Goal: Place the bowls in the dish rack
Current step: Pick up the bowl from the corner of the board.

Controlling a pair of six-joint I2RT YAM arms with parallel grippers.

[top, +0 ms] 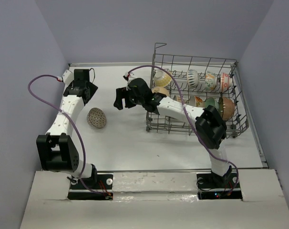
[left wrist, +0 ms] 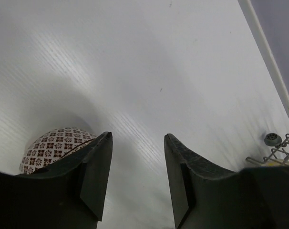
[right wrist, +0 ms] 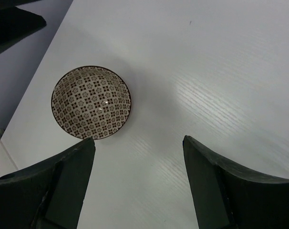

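No text, label, brand, number or sign can be read in any of the three views. The clearest marking is on the small round ceramic bowl (right wrist: 91,102) at the left of the table. It is a repeating brown-and-white tile ornament, not lettering.

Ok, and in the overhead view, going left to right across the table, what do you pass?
patterned bowl → right gripper → dish rack
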